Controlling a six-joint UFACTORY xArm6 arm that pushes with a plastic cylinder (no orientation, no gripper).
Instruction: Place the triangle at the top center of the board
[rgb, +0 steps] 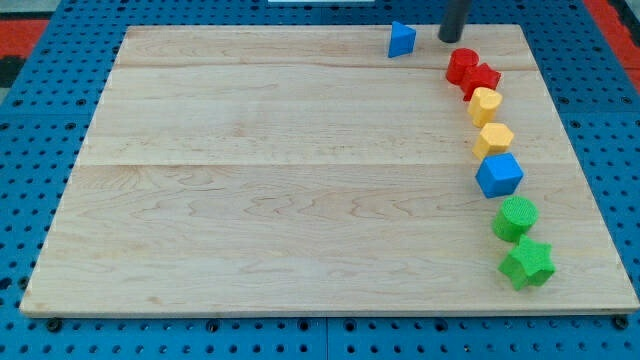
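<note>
The blue triangle (402, 40) lies near the board's top edge, a little right of the middle. My tip (450, 40) is on the board just to the right of the triangle, with a small gap between them. It stands above and to the left of the red blocks.
The wooden board (250, 180) lies on a blue pegboard. Down its right side runs a curved row of blocks: red round block (461, 65), red block (482, 79), yellow block (485, 103), yellow block (493, 138), blue block (498, 174), green round block (516, 217), green star (527, 263).
</note>
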